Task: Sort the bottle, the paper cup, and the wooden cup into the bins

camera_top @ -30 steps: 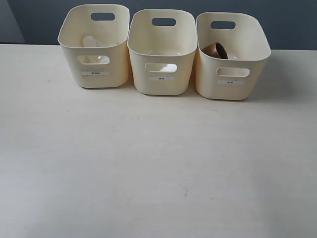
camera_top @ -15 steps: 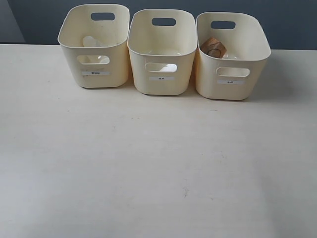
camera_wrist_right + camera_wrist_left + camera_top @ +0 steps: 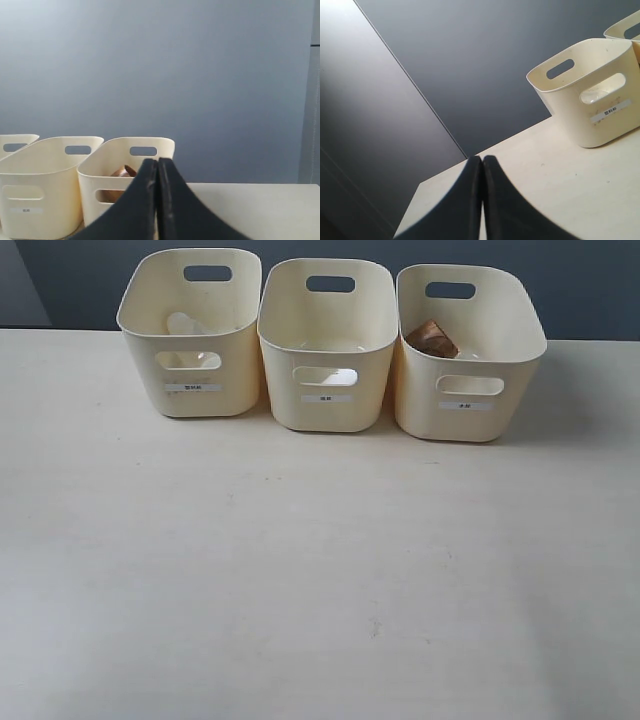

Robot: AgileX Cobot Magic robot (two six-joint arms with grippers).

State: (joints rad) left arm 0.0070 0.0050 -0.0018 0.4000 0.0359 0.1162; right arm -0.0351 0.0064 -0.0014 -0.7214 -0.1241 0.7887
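Three cream bins stand in a row at the back of the table: left bin (image 3: 140, 345), middle bin (image 3: 325, 418), right bin (image 3: 510, 375). The wooden cup (image 3: 432, 338) lies tilted inside the right bin and also shows over the rim in the right wrist view as the wooden cup (image 3: 121, 172). A pale clear shape, the bottle (image 3: 184, 325), lies in the left bin. The paper cup is hidden; only a white gleam shows through the middle bin's cut-out. Neither gripper is in the exterior view. The left gripper (image 3: 481, 159) is shut and empty. The right gripper (image 3: 157, 161) is shut and empty.
The pale wooden table (image 3: 320, 570) stretches in front of the bins. A dark blue-grey wall (image 3: 580, 280) rises close behind them. In the left wrist view the table's left edge and corner (image 3: 420, 187) lie near the gripper.
The wooden cup has rolled inside the right bin: its dark inside faced out a second ago, now its brown side shows. Nothing else moved.
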